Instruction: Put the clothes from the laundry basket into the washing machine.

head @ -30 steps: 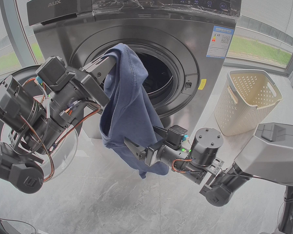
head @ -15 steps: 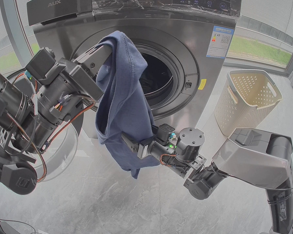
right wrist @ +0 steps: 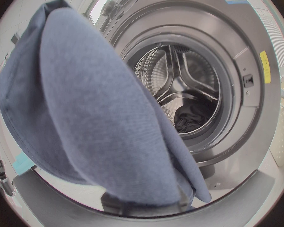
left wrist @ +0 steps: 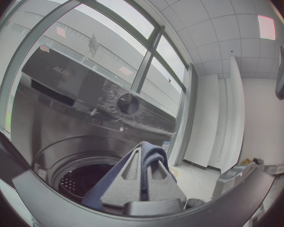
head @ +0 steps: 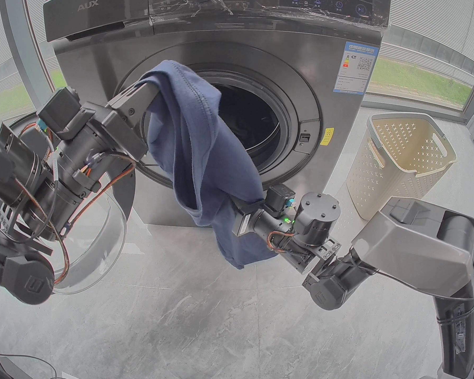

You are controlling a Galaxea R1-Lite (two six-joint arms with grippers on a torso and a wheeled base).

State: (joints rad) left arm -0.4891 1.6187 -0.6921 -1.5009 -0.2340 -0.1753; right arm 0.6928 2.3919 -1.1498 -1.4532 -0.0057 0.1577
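Navy shirt [head: 205,153], limp, draped, pinched in left hand [head: 144,86], right hand [head: 246,219] under it, grip unclear.

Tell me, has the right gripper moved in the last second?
Yes. Against the washing machine, the right gripper has moved toward its door opening, to the lower part of the blue garment.

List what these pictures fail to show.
Right claw: buried under the dark blue cloth garment, head and right wrist views.
Cream perforated plastic laundry basket: bottom hidden by its own wall, head view.
Dark heap in the steel drum: too dim to identify, right wrist view.
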